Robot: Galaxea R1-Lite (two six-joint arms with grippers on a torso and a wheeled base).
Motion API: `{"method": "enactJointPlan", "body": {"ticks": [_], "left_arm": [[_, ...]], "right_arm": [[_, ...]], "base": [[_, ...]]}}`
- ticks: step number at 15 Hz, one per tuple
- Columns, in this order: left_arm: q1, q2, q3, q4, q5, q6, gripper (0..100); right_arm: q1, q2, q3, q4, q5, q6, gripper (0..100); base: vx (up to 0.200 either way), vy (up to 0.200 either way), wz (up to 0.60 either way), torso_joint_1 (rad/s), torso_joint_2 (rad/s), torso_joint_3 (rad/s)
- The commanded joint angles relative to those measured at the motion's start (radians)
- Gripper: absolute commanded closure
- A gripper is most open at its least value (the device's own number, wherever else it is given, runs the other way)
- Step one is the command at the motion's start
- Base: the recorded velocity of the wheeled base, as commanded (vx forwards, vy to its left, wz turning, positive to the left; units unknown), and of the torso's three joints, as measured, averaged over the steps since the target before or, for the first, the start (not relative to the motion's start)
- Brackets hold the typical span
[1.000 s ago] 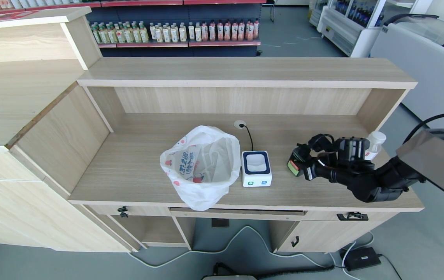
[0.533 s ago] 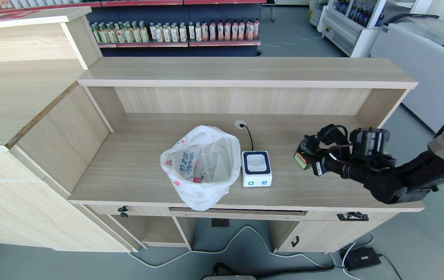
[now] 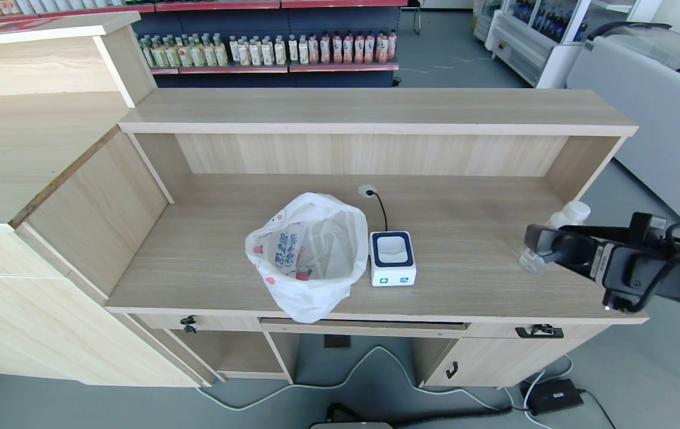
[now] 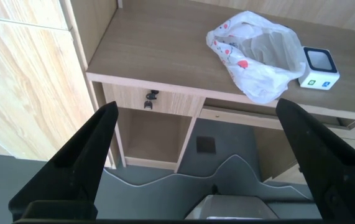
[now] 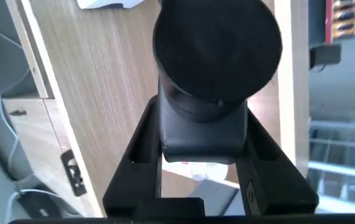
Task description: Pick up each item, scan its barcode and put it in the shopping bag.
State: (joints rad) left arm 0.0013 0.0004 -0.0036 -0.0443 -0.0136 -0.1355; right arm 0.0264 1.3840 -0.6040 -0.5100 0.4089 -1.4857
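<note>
On counter (image 3: 471, 250): shopping bag (image 3: 307, 253) middle, scanner (image 3: 393, 258) just right of it — bottle (image 3: 572, 213) well apart, far right.

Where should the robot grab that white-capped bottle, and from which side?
Probably around the clear body of the bottle, below its cap: it looks upright and round. Come from the open front of the counter, where the right gripper is; the back panel blocks the far side.
</note>
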Motion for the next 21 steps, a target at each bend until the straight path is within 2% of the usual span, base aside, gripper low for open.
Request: {"method": "enactJointPlan", "body": {"ticks": [1,2,3,4,5,6,7,8,9,11,15,17,19,21], "left_arm": [[0.0,0.0,0.001,0.0,0.0,-0.001,0],[0.0,0.0,-0.001,0.0,0.0,-0.001,0],[0.0,0.0,0.001,0.0,0.0,-0.001,0],[0.0,0.0,0.001,0.0,0.0,-0.001,0],[0.002,0.0,0.001,0.0,0.0,0.001,0],[0.0,0.0,0.001,0.0,0.0,-0.001,0],[0.0,0.0,-0.001,0.0,0.0,-0.001,0],[0.0,0.0,0.001,0.0,0.0,0.001,0],[0.0,0.0,0.001,0.0,0.0,-0.001,0],[0.0,0.0,-0.001,0.0,0.0,-0.001,0],[0.0,0.0,-0.001,0.0,0.0,0.001,0],[0.0,0.0,0.001,0.0,0.0,-0.001,0],[0.0,0.0,0.001,0.0,0.0,0.001,0],[0.0,0.0,0.001,0.0,0.0,-0.001,0]], "right_arm": [[0.024,-0.152,0.032,0.077,0.136,-0.416,100],[0.043,-0.158,0.033,0.074,0.136,-0.498,100],[0.119,-0.163,0.041,0.079,0.149,-0.743,100],[0.184,-0.165,0.035,0.076,0.18,-0.86,100],[0.31,-0.16,0.02,0.071,0.212,-1.012,100],[0.357,-0.154,0.02,0.051,0.214,-1.065,100],[0.4,-0.163,0.02,0.021,0.214,-1.082,100],[0.478,-0.181,0.013,-0.067,0.214,-1.113,100],[0.578,-0.155,-0.006,-0.243,0.212,-1.151,100],[0.659,-0.092,-0.01,-0.407,0.212,-1.154,100],[0.739,-0.045,0.003,-0.427,0.214,-1.173,100],[0.745,-0.051,0.009,-0.424,0.218,-1.171,100],[0.774,-0.065,0.017,-0.401,0.238,-1.167,100],[0.782,-0.111,0.0,-0.321,0.281,-1.143,100]], "base": [[0.0,0.0,0.0,0.0,0.0,0.0],[0.0,0.0,0.0,0.0,0.0,0.0],[0.0,0.0,0.0,0.0,0.0,0.0],[0.0,0.0,0.0,0.0,0.0,0.0],[0.0,0.0,0.0,0.0,0.0,0.0],[0.0,0.0,0.0,0.0,0.0,0.0],[0.0,0.0,0.0,0.0,0.0,0.0],[0.0,0.0,0.0,0.0,0.0,0.0],[0.0,0.0,0.0,0.0,0.0,0.0],[0.0,0.0,0.0,0.0,0.0,0.0],[0.0,0.0,0.0,0.0,0.0,0.0],[0.0,0.0,0.0,0.0,0.0,0.0],[0.0,0.0,0.0,0.0,0.0,0.0],[0.0,0.0,0.0,0.0,0.0,0.0]]}}
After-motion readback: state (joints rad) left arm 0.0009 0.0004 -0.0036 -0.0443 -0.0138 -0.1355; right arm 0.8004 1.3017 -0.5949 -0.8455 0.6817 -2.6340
